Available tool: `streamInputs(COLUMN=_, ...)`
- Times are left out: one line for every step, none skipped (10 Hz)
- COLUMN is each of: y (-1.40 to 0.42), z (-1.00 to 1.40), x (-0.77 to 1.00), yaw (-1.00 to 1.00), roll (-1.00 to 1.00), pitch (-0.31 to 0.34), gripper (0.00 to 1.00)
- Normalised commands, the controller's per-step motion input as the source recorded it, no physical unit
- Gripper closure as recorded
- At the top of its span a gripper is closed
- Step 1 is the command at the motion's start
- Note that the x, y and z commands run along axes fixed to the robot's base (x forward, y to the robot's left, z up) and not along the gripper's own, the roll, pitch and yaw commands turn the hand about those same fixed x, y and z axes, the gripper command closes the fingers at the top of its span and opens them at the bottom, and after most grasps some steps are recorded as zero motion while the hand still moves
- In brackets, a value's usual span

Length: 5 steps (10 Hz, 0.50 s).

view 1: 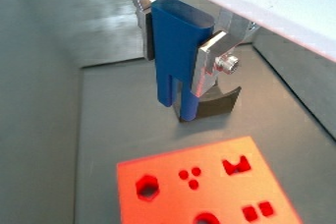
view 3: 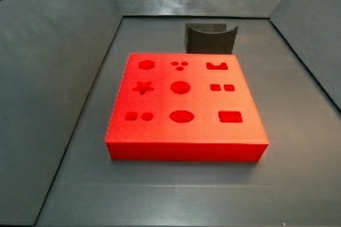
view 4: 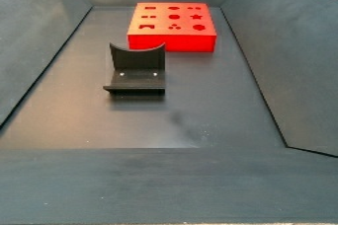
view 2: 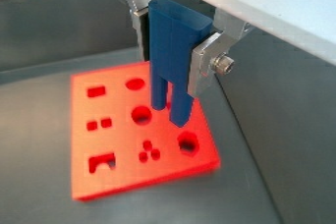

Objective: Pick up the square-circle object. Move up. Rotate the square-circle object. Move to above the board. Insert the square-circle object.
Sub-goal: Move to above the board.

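High above the grey floor of the bin, the hand (view 2: 182, 43) is clamped on the square-circle object (view 2: 171, 56); both wrist views show the silver fingers (view 1: 210, 63) pressed against its two sides, with the blue peg hanging downward, clear of everything. In a side view only a scrap of blue shows at the upper edge, at twelve o'clock from the board (view 3: 182, 107). The board lies flat on the floor, all nine holes open. The fixture (view 3: 209, 38) stands just beyond the board's far edge, toward one o'clock, with nothing in it.

By my reading, the lift is done, and the rotation, the carry over the board and the insertion remain. The risk is in alignment: the peg hangs long below the fingers, so a small tilt or twist in the grip would put its tip off the matching hole, and it would then catch on the rim or jam. Which hole fits it cannot be told from here.
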Motion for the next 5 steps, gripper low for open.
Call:
streamInputs(y=-1.0, z=0.61, x=0.01, yaw=1.0, roll=-0.06, pitch=0.09, gripper=1.0)
streamInputs(y=-0.83, z=0.51, x=0.02, yaw=1.0, roll=-0.06, pitch=0.092, gripper=1.0)
streamInputs(y=-0.56, z=0.34, x=0.04, yaw=1.0, roll=-0.05, pitch=0.095, gripper=1.0)
streamInputs(y=-0.35, z=0.2, x=0.06, yaw=1.0, roll=-0.05, pitch=0.103, gripper=1.0)
streamInputs(y=-0.21, z=0.12, x=0.06, yaw=1.0, roll=-0.05, pitch=0.109, gripper=1.0)
